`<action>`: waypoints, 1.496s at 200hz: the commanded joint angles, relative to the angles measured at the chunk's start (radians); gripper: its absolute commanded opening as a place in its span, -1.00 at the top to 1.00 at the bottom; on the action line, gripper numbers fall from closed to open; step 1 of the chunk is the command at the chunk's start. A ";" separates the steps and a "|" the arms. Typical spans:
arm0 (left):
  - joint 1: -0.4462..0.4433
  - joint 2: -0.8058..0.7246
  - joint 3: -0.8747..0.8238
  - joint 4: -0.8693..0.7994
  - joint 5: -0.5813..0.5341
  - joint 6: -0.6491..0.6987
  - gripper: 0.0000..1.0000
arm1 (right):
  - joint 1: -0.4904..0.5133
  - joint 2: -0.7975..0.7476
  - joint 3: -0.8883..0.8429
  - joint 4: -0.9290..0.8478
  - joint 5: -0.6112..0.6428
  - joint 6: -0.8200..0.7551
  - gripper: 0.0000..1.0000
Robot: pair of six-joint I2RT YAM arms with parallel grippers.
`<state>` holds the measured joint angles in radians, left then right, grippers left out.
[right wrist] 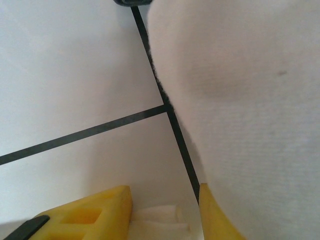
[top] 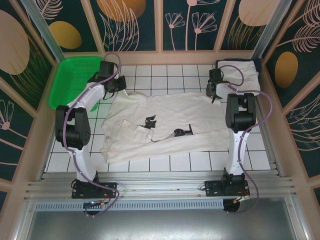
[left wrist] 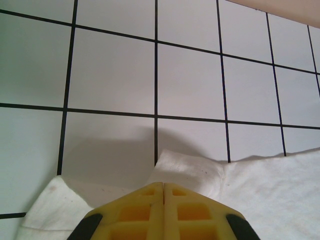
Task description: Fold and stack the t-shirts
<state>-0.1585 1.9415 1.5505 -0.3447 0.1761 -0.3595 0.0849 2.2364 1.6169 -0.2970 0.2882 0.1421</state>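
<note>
An off-white t-shirt (top: 170, 107) lies spread across the middle of the tiled table, its near edge folded over. A second t-shirt (top: 242, 75) sits folded at the back right corner. My left gripper (top: 119, 84) is at the spread shirt's far left corner. In the left wrist view its yellow fingers (left wrist: 163, 184) are shut, with the cloth (left wrist: 270, 190) puckered up to their tips. My right gripper (top: 214, 94) is at the shirt's far right corner. There its jaws (right wrist: 164, 192) stand apart, with a fold of cloth (right wrist: 160, 220) lying loose between them and the folded shirt (right wrist: 250, 100) close on the right.
A green mesh basket (top: 75, 75) stands at the back left corner. Tall dark green patterned walls (top: 165, 52) stand at the back and sides of the table. Bare white tiles (top: 165, 75) run along the back between the two grippers and along the near edge.
</note>
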 commanded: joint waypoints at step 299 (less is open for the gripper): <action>0.012 -0.501 -0.356 0.004 -0.030 -0.069 1.00 | -0.053 -0.504 -0.418 0.178 -0.199 -0.017 1.00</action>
<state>-0.1551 1.5848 1.3155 -0.3397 0.1921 -0.3862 0.0692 1.8324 1.2789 -0.1627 0.1833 0.0780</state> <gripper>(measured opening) 0.046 0.049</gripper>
